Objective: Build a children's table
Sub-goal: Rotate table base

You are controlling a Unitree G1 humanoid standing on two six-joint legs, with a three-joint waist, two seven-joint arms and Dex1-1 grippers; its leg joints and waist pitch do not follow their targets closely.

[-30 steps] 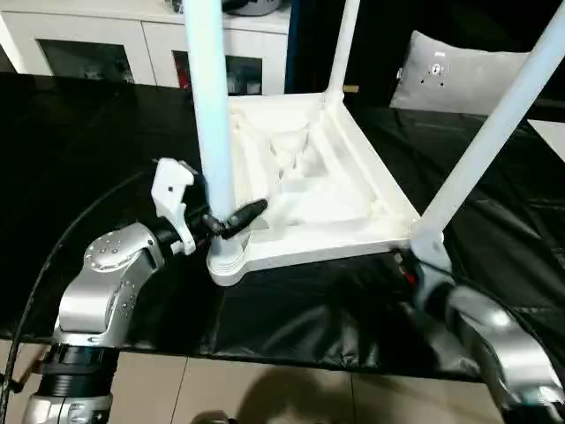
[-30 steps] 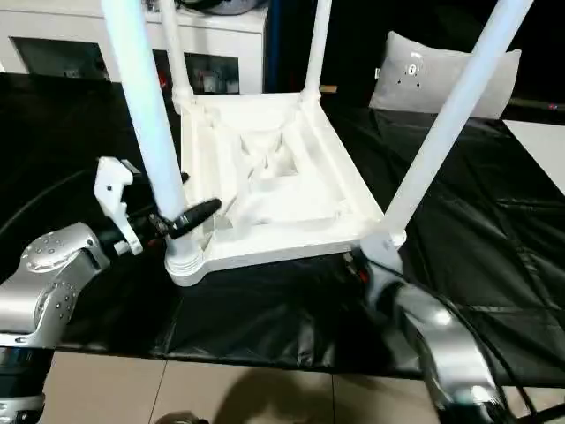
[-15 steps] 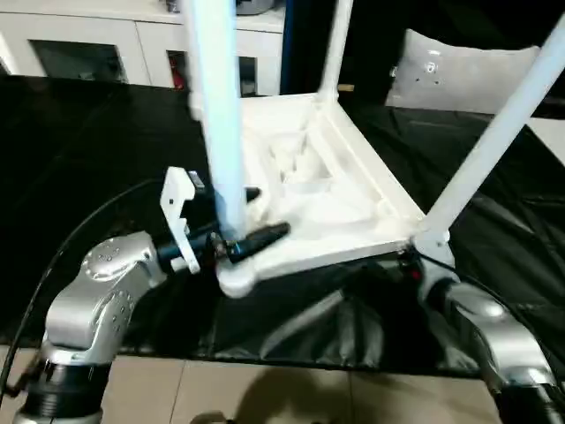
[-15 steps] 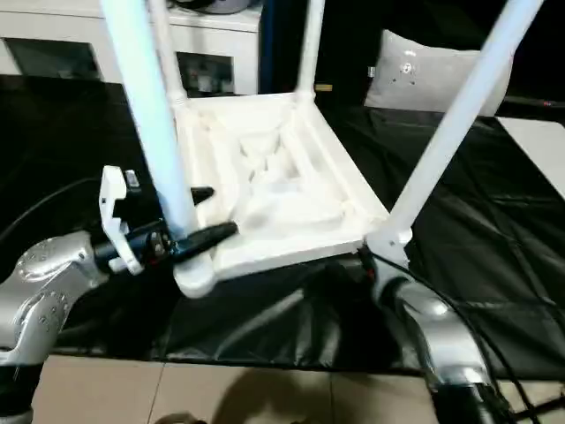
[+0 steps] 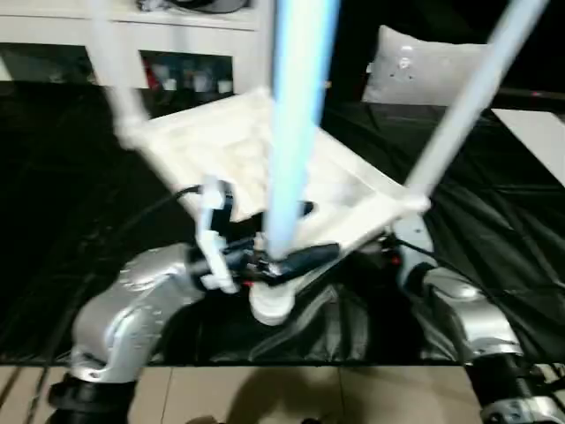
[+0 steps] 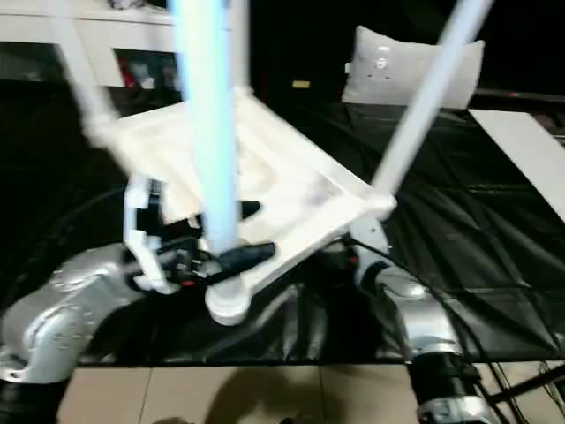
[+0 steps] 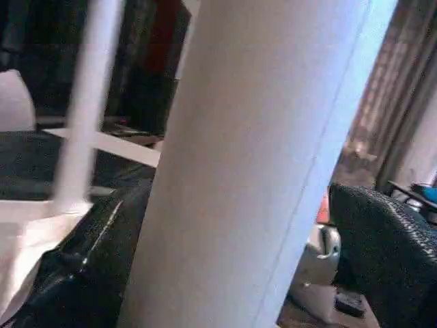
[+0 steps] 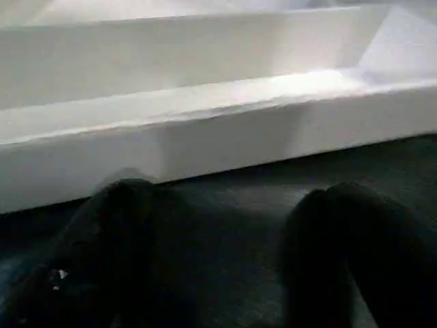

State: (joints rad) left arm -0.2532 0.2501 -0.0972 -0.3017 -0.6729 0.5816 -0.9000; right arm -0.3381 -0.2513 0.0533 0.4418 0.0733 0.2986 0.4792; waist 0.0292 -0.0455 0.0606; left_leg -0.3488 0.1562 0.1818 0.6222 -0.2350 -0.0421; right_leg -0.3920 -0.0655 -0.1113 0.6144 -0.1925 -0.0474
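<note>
Above the black-covered table [image 5: 71,177], the white plastic rectangular tabletop [image 5: 221,146] is upside down and tilted, its ribbed underside facing up and its near edge lifted off the black cover. Long white tapered tube legs rise from its round corner sockets. The nearest leg [image 5: 296,124] stands almost straight up toward the camera, its socket [image 5: 272,305] hanging at the lowest near corner over the table's front edge. A second leg [image 5: 468,97] slants up to the right from the right-hand near corner, and a third [image 5: 110,71], blurred, rises at the far left.

The left end effector [image 5: 287,237] has its two black fingers [image 5: 309,258] spread wide on either side of the nearest leg, just above the socket; the left wrist view has that leg [image 7: 259,164] running close between them, with one black pad [image 7: 386,253] beside it. Whether the pads press the tube cannot be told.

The right end effector [image 8: 218,253] sits low under the right-hand near corner, its fingers [image 8: 341,253] apart and resting on the black cover, with the tabletop's white rim [image 8: 218,143] just ahead of them and not between them. Its silver forearm [image 5: 463,318] reaches up from the lower right.

A grey cushion [image 5: 424,66] lies beyond the table, and white cabinets [image 5: 53,44] stand at the back left.
</note>
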